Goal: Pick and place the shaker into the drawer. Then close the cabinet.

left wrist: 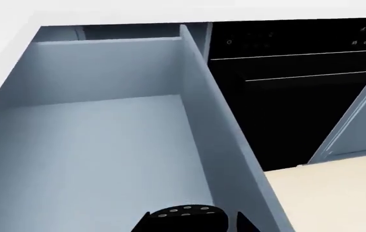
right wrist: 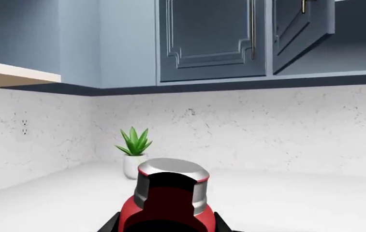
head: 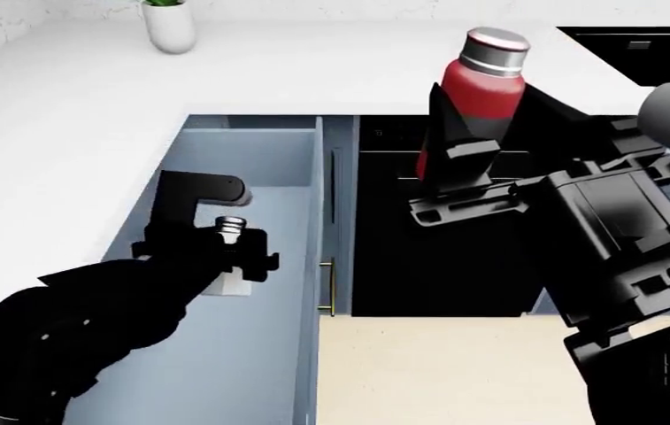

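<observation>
The shaker (head: 231,227) is a small white item whose dark cap (left wrist: 184,212) has several holes. My left gripper (head: 235,255) is shut on it and holds it upright over the open drawer (head: 273,161). In the left wrist view the cap sits between the left gripper's (left wrist: 194,225) dark fingers, above the pale blue-grey drawer (left wrist: 105,67), which has nothing lying in it. My right gripper (head: 489,133) is shut on a red bottle (head: 481,88) with a silver cap, raised above the black oven front (head: 429,266). The right wrist view has the bottle (right wrist: 167,205) between the right gripper's (right wrist: 163,228) jaws.
The oven front (left wrist: 286,106) stands beside the drawer's right wall. A pale blue cabinet door (left wrist: 363,121) is closed past the oven. A potted plant (head: 169,22) stands on the white counter at the back. One upper cabinet door (right wrist: 302,34) is ajar.
</observation>
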Controlling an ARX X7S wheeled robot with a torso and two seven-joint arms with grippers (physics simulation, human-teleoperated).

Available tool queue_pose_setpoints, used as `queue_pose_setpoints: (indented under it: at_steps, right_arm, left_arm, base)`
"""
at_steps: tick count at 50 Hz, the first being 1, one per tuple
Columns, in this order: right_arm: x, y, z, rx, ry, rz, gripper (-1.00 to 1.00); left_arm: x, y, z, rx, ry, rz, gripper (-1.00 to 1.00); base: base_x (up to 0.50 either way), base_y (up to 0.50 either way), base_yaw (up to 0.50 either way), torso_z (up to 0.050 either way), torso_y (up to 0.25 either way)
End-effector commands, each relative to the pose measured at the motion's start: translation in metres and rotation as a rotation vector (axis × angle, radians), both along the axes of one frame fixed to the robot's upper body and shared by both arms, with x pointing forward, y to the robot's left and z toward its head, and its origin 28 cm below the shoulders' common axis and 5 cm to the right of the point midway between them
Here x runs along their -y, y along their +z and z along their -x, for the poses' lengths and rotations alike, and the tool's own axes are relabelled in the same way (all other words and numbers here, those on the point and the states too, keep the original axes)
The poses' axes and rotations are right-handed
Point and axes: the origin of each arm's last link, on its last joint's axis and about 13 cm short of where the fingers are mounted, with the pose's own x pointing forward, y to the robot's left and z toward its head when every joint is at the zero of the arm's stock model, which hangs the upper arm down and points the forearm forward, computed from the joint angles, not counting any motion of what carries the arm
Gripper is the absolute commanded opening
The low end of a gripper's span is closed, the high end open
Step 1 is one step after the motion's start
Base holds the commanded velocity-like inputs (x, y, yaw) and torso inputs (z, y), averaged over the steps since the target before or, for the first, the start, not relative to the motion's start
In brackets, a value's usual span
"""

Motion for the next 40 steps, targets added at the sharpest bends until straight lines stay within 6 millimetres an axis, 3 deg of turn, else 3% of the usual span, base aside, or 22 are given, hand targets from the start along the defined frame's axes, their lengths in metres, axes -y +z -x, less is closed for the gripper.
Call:
queue_pose_setpoints:
  at_steps: [1,11,19,20,25,31,35,40]
  right_arm:
    - [0.001,-0.001,-0.001,0.003,-0.007,0.010,-1.00]
    - [0.001,-0.002,-0.001,0.003,-0.006,0.012,-1.00]
    - [0.001,-0.003,-0.001,-0.001,-0.001,0.006,-1.00]
    - [0.001,-0.004,-0.001,-0.002,-0.001,0.006,-1.00]
    - [0.002,-0.004,0.000,-0.002,-0.003,0.004,-1.00]
    - [0.002,-0.003,0.001,0.000,-0.003,0.003,-1.00]
    - [0.002,-0.002,0.001,0.004,-0.002,-0.003,-1.00]
    - [0.002,-0.002,0.001,0.004,-0.003,0.002,-1.00]
  left_arm:
    - [-0.004,-0.037,-0.008,-0.133,0.031,0.046,-1.00]
    - [-0.007,-0.082,-0.006,-0.277,0.064,0.014,-1.00]
    - [-0.008,-0.088,-0.005,-0.292,0.077,-0.014,-1.00]
    - [-0.008,-0.087,-0.005,-0.292,0.080,-0.017,1.00]
    - [-0.010,-0.084,-0.007,-0.274,0.104,-0.036,1.00]
    - [-0.013,-0.062,-0.007,-0.197,0.115,-0.095,1.00]
    - [-0.017,-0.018,-0.011,-0.024,0.154,-0.201,1.00]
    - [-0.018,0.058,-0.004,0.230,0.203,-0.272,1.00]
  base:
    - [0.00,0.00,0.00,0.000,0.000]
    - [0.00,0.00,0.00,0.000,0.000]
    - [0.00,0.00,0.00,0.001,0.001]
    - [0.00,0.00,0.00,0.000,0.000]
    - [0.00,0.00,0.00,0.000,0.000]
    - [0.00,0.00,0.00,0.000,0.000]
    - [0.00,0.00,0.00,0.000,0.000]
    - [0.00,0.00,0.00,0.000,0.000]
